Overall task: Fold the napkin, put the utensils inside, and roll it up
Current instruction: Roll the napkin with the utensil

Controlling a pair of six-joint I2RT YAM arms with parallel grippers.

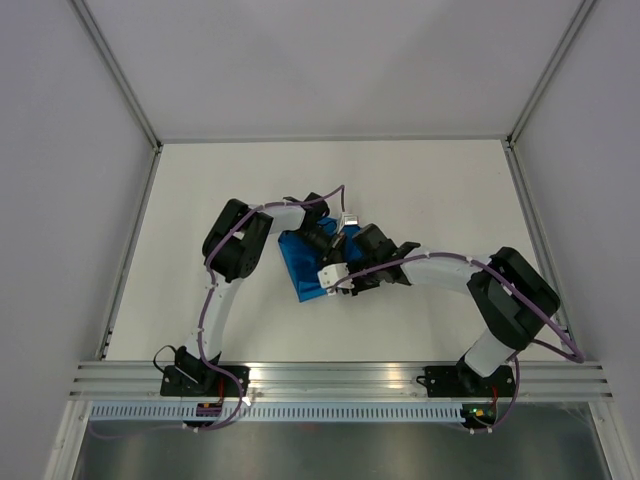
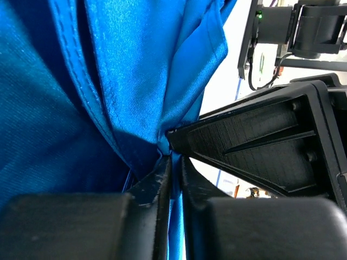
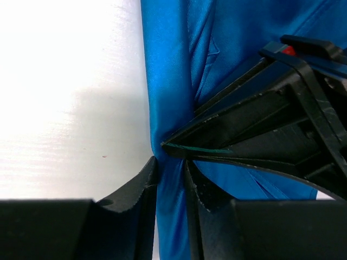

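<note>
The bench (image 1: pixel 420 200) carries the bunched blue napkin (image 1: pixel 303 268) near its middle. There the left gripper (image 2: pixel 173 162) and the right gripper (image 3: pixel 171 165) meet tip to tip, crowding together, each clamped nearly closed on a cloth fold

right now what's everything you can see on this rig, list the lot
bright blue cloth napkin: one, blue, bunched mid-table between the two grippers
white table: one, white, beneath everything
ribbed aluminium rail: one, silver, near edge, carrying both arm bases
thin purple cables: purple, strung along both arms
robot arms: two, black and white, reaching in towards the napkin
left gripper: one, black, shut on the napkin
right gripper: one, black, shut on the napkin, its tips right beside the left's
</note>
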